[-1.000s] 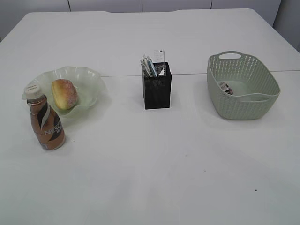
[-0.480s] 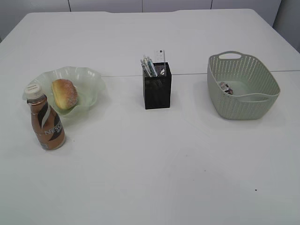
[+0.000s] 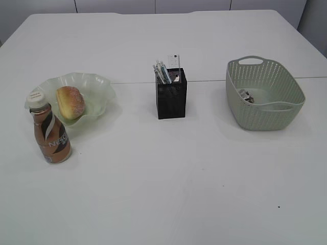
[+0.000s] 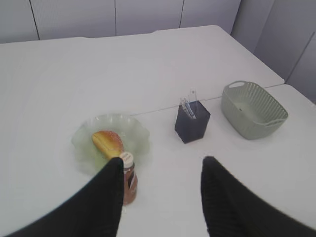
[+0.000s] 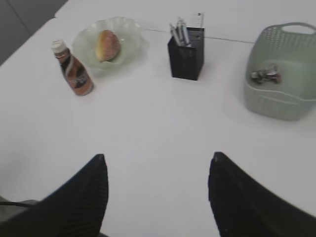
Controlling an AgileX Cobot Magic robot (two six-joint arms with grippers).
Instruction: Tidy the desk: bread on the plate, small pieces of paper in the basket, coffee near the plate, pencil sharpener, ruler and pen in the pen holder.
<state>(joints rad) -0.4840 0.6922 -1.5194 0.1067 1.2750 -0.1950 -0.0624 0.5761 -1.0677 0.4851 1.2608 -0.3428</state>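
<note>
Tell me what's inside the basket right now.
The basket holds some small crumpled paper scraps near its left wall. The near wall hides part of the floor, so anything lying against it cannot be seen.

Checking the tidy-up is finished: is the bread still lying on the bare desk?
No, the bread lies in the plate, beside the coffee.

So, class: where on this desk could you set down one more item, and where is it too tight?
Free: the wide front strip of the desk, and the gaps between plate, pen holder and basket. Crowded: the left, where the coffee stands right against the plate holding the bread.
</note>
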